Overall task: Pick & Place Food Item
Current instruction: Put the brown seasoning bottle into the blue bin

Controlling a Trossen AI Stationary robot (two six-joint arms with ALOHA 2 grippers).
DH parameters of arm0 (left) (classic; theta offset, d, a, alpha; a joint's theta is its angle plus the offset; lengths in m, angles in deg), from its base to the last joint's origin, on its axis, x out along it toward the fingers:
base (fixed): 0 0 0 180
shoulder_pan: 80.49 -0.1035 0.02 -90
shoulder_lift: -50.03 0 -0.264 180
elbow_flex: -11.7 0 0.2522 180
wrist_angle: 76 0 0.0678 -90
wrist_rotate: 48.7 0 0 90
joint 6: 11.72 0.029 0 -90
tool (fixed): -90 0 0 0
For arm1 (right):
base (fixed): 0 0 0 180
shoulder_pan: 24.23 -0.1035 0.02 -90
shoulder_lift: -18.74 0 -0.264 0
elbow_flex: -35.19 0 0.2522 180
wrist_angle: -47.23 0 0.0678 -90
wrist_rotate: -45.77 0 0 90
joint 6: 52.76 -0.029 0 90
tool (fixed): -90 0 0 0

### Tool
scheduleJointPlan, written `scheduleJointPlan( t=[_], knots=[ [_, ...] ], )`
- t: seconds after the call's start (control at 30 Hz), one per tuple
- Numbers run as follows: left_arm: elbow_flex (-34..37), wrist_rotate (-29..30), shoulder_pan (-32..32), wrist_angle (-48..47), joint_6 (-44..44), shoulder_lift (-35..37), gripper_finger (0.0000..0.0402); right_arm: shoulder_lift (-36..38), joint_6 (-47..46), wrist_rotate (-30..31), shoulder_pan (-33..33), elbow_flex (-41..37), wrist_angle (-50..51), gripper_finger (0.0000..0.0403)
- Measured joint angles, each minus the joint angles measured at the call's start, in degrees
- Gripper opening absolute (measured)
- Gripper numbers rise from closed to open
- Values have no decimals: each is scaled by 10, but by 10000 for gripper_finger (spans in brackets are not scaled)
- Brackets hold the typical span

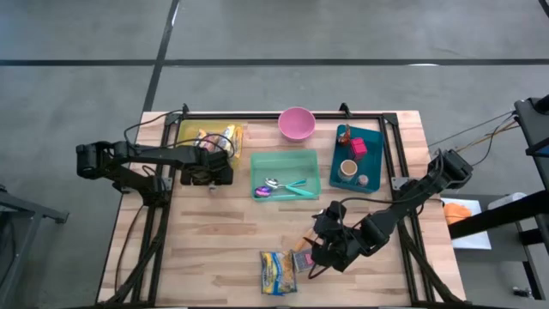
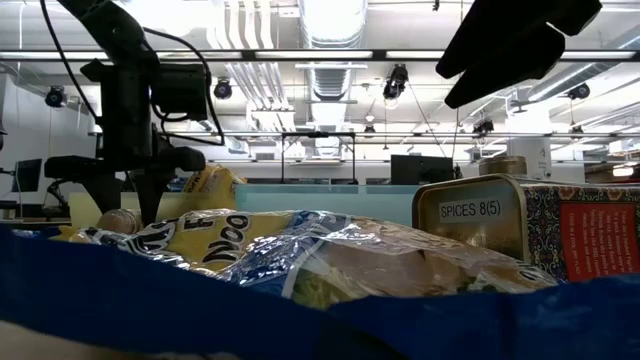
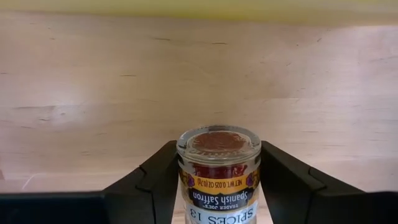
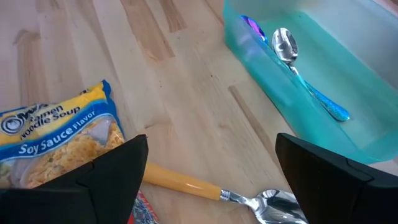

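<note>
A small glass jar of Spanish saffron (image 3: 217, 180) sits between the fingers of my left gripper (image 3: 217, 155), which is shut on it. The gripper points down over bare wood just near of the yellow tray (image 1: 190, 129), and shows in the high view as my left gripper (image 1: 206, 174). My right gripper (image 4: 211, 143) hangs open over the table's near middle, holding nothing. Under it lie a yellow-handled spoon (image 4: 186, 180) and a ramen soup packet (image 4: 56, 137). In the high view my right gripper (image 1: 326, 247) stands beside the packet (image 1: 276, 270) and a spice tin (image 1: 302, 257). My left gripper pinches the jar's glass wall (image 3: 181, 180) between its two fingers, one on each opposite side. The fingers come from above, pointing down, and the jar lies level across them. One round end (image 3: 217, 142) faces the yellow tray. Whether the jar rests on the wood, I cannot tell.
A green bin (image 1: 286, 159) holding spoons stands mid-table, also in the right wrist view as the bin (image 4: 348, 106). A pink bowl (image 1: 297, 123) and a teal tray (image 1: 373, 137) with small items are at the far side. The yellow tray holds more packets.
</note>
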State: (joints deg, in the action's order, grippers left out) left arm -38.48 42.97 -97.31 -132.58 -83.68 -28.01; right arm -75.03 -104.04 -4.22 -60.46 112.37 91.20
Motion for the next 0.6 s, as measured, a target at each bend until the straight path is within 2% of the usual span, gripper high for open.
scheduleJointPlan(
  t=[0.37, 0.6],
  knots=[
    [-4, -47, 3, 30, 16, 16, 186, 0, -12, 6, 0, 0, -15, 350],
    [-8, -46, 11, 74, 17, 90, 186, 0, -41, 72, -4, 0, -21, 350]
  ],
)
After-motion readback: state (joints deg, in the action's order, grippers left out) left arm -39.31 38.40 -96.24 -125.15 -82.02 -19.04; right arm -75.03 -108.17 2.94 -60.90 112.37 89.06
